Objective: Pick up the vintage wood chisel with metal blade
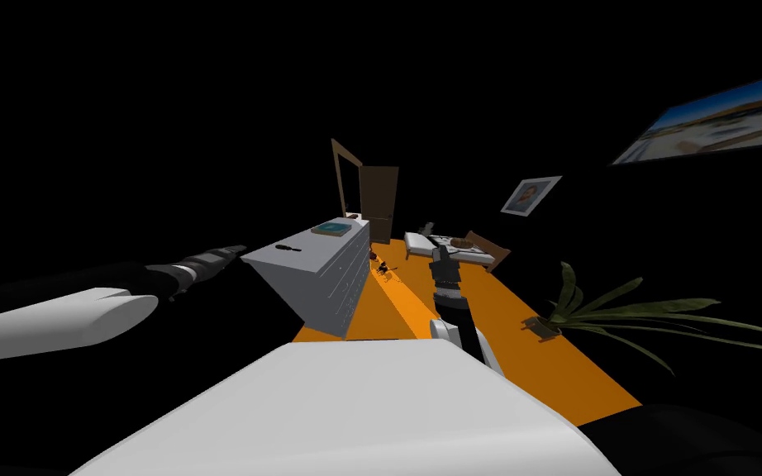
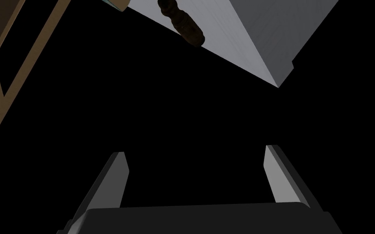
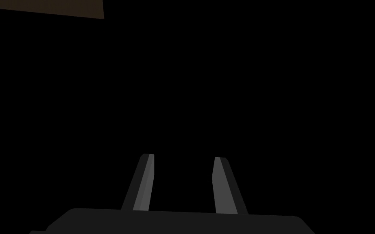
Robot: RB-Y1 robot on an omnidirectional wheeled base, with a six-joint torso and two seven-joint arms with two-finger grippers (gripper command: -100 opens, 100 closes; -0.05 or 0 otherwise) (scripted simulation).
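The left gripper (image 1: 237,248), fingers spread and empty, reaches toward the grey dresser (image 1: 334,289). The dark chisel (image 2: 181,24) lies at the dresser top's near edge. This is the approach; next it must advance and straddle the handle.

Dark brown chisel (image 2: 182,24), turned handle, lying flat on grey dresser (image 1: 315,253) top, near its edge
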